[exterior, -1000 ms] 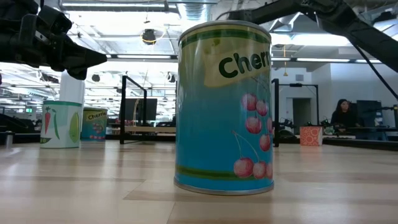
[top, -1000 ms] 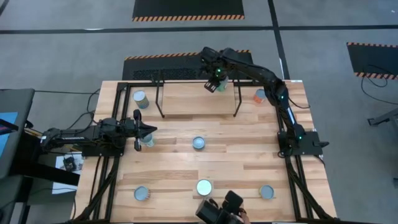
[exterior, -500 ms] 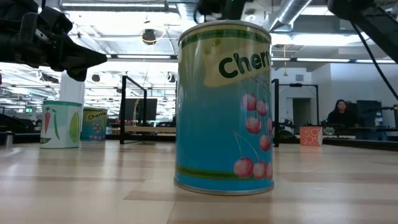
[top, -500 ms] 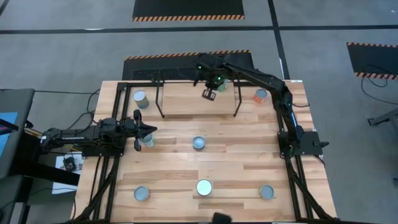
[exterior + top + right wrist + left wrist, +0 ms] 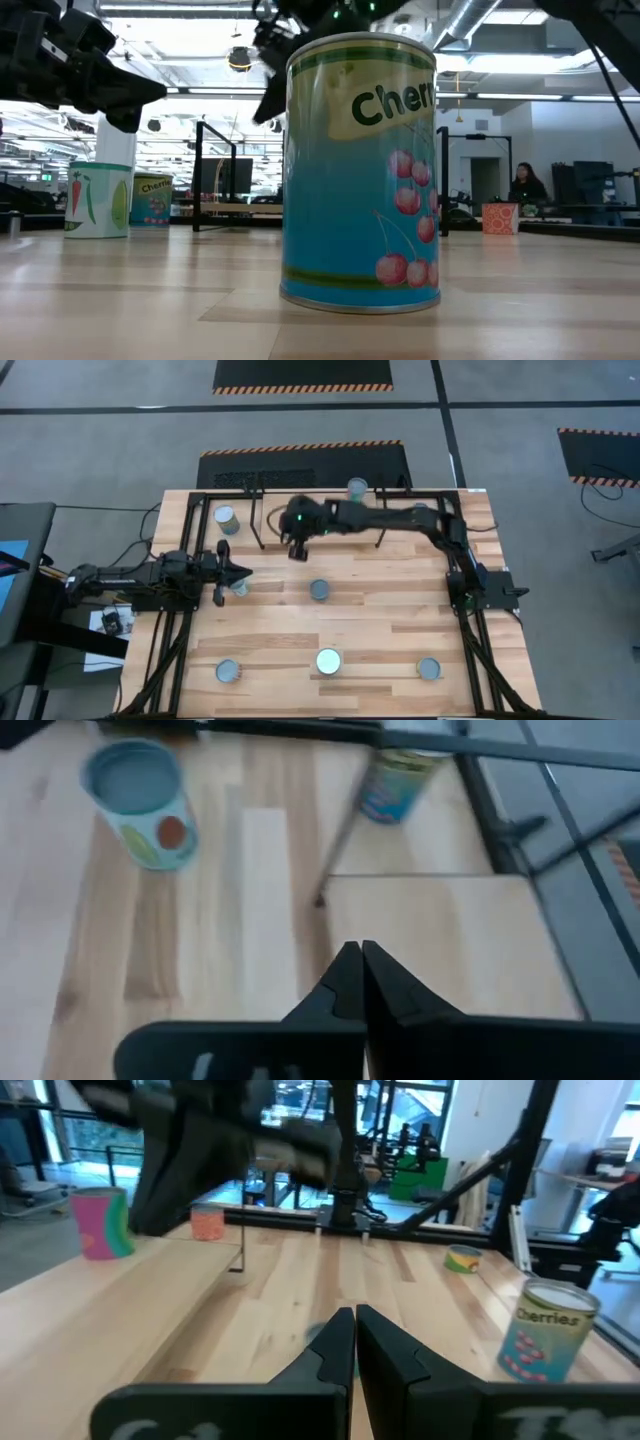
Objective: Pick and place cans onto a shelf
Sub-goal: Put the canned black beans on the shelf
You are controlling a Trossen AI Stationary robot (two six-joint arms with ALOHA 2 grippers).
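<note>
My right gripper (image 5: 295, 550) (image 5: 361, 956) is shut on nothing and hangs above the table at the left near corner of the shelf (image 5: 320, 518) (image 5: 440, 940). One can (image 5: 357, 488) stands on the shelf's far edge. Other cans stand on the table: a vegetable-label can (image 5: 238, 586) (image 5: 140, 805), a far-left can (image 5: 226, 518) (image 5: 395, 780), a middle can (image 5: 320, 590), and a cherries can (image 5: 328, 660) (image 5: 360, 170). My left gripper (image 5: 235, 571) (image 5: 353, 1325) is shut at the table's left, beside the vegetable-label can, holding nothing.
Two more cans (image 5: 228, 672) (image 5: 428, 668) stand near the front edge. An orange can (image 5: 418, 512) stands at the far right, partly under my right arm. Black frame bars (image 5: 190, 500) run along the table's edges. A person (image 5: 525, 185) sits in the room behind.
My right gripper has drawn back from the can on the shelf, shut, and swung toward the table's left and near edges, close to the shelf's left end. The can stays upright on the shelf. A dark object at the front edge has gone from view.
</note>
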